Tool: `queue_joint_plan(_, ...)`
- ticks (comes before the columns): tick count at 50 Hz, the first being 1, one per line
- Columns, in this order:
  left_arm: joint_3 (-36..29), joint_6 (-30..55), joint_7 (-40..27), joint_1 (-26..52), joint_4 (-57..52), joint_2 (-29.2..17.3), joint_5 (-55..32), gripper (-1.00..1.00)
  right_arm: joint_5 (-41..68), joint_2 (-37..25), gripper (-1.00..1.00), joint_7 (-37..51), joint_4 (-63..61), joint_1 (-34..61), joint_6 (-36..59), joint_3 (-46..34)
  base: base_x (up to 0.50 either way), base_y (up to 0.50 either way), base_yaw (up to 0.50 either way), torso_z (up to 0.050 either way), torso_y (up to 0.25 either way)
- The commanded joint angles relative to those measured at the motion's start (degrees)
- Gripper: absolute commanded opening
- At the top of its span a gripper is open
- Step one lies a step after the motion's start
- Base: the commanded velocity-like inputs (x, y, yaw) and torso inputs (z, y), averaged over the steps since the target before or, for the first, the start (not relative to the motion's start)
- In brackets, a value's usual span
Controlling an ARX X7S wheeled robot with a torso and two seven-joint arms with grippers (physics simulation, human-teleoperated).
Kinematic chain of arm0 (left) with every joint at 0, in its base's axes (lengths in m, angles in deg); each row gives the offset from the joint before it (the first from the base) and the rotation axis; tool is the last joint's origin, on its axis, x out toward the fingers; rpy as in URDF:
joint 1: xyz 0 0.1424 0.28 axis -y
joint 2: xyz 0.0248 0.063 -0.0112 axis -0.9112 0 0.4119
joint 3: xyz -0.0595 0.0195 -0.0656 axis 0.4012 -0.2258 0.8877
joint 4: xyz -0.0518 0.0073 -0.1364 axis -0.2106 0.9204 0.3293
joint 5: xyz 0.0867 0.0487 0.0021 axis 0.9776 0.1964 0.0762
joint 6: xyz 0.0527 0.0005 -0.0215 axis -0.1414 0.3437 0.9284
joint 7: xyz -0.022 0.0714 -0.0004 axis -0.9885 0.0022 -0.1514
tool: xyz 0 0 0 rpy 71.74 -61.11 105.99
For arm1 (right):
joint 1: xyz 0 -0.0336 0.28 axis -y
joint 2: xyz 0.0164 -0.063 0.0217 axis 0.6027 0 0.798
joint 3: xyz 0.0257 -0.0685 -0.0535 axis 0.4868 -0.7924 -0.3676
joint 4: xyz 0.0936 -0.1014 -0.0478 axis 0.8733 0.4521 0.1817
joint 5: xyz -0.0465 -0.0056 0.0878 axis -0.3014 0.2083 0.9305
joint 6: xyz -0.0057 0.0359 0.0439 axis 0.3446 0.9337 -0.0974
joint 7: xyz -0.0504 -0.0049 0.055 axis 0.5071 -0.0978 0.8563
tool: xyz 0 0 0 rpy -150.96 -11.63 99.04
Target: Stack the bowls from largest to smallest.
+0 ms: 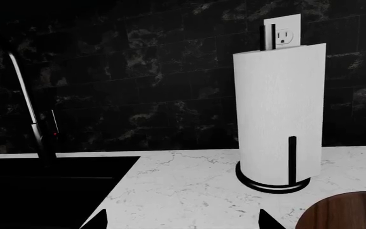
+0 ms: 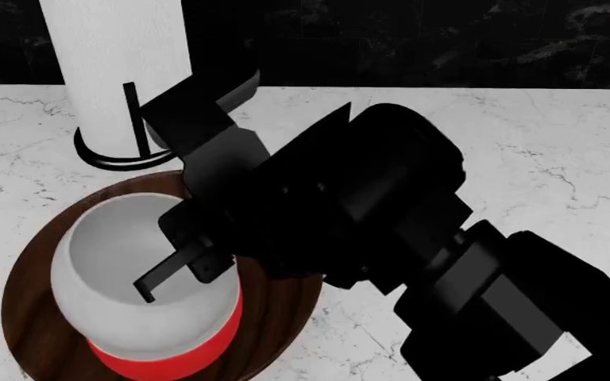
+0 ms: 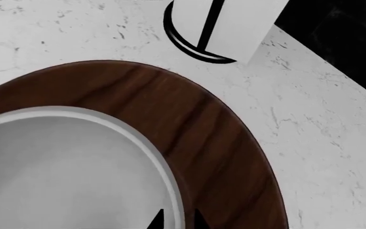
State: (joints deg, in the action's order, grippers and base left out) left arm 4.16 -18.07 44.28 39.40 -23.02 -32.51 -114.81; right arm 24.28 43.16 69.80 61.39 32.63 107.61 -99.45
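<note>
The right end effector (image 2: pixel 178 266) pinches the rim of the white bowl over the red bowl (image 2: pixel 162 349), whose lower body is cut off, nested inside the wooden bowl (image 2: pixel 29 317). The arm hides the wood's right side. Beyond on the counter (image 2: pixel 496 135) stands the paper-towel roll (image 2: pixel 114 63). Left end effector (image 1: pixel 183 220): only tips show, spread apart, empty.
</note>
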Motion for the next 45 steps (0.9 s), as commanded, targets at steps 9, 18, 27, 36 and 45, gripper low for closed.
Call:
queue_joint_plan(9, -0.5, -0.5, 0.0, -0.2, 0.0, 0.0, 0.1, 1.0, -0.3, 0.0, -1.0, -0.4, -0.3, -1.2, -0.6, -1.7, 0.0, 0.0, 0.0, 0.0, 0.0)
queue_joint_plan(18, -0.7, -0.4, -0.5, 0.2, -0.1, -0.2, -0.6, 1.0, 0.3, -0.2, -1.0, -0.2, -0.5, -1.4, -0.6, -1.7, 0.0, 0.0, 0.0, 0.0, 0.0)
queue_joint_plan(27, -0.7, -0.4, -0.8, 0.3, -0.1, -0.4, -0.9, 1.0, 0.5, -0.1, 1.0, -0.2, -0.6, -0.3, -0.6, -1.5, 0.0, 0.0, 0.0, 0.0, 0.0)
queue_joint_plan(36, -1.0, -0.8, -0.5, 0.1, 0.0, -0.5, -0.5, 1.0, 0.8, -0.2, 1.0, 0.2, -0.9, 0.3, -1.1, -1.1, 0.0, 0.0, 0.0, 0.0, 0.0)
queue_joint_plan(45, -1.2, -0.8, -0.8, 0.2, -0.1, -0.6, -0.8, 1.0, 5.5, -0.4, 1.0, 3.5, -0.4, 1.2, 0.8, 3.0, 0.0, 0.0, 0.0, 0.0, 0.0)
